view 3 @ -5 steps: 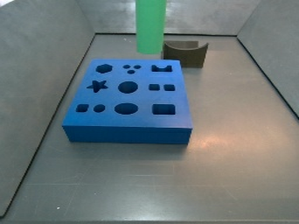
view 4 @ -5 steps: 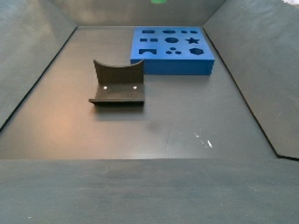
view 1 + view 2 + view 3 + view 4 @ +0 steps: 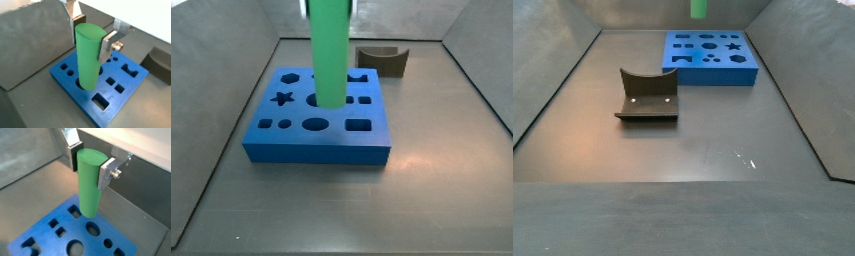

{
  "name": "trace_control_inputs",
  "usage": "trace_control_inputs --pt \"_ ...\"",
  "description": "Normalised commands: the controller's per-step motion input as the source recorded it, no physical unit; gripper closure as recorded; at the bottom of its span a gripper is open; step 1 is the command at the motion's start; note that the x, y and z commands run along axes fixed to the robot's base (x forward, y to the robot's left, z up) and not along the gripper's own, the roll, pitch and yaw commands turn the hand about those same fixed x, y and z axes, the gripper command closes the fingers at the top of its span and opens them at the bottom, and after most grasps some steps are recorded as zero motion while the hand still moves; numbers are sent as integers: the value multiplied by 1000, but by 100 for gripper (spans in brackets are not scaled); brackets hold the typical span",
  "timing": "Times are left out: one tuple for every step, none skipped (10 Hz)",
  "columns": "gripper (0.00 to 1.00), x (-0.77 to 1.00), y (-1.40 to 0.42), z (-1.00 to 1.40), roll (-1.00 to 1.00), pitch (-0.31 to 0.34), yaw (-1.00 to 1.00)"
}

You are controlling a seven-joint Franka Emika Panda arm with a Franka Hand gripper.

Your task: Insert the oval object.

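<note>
In both wrist views the gripper (image 3: 90,31) (image 3: 89,158) is clamped on the top of the green peg (image 3: 89,57) (image 3: 89,182), which hangs upright over the blue block (image 3: 101,82) (image 3: 77,235). In a side view the peg (image 3: 330,50) reaches down over the block's (image 3: 318,115) middle holes; right of it, behind the block, sits the dark notched block (image 3: 384,60).

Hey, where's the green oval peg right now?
The oval object hangs upright, clamped in the gripper, above the blue block, its lower end over the block's middle holes in a side view.
</note>
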Motion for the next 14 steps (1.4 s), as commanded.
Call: trace_control_inputs --pt "100 -49 26 -274 139 23 -400" --pt "100 -206 123 -346 77 0 -354" --pt "100 -126 23 -220 50 0 -323" --pt "100 -237 0 -97 -29 0 -386" --pt "100 -154 0 -80 -127 0 -226" --pt "100 -83 0 -197 -214 0 -103" --pt "100 -183 0 -306 -126 0 -177" --pt "100 -163 0 -274 -61 0 -200" --pt "100 -60 0 -286 -114 0 -140" --pt "100 -17 0 -286 -177 0 -111" --pt "100 6 0 -371 -50 0 -89" --pt "100 157 0 -394 -10 0 -111" --pt "100 91 0 -351 -16 0 -111" --pt "100 60 0 -243 -31 0 -83"
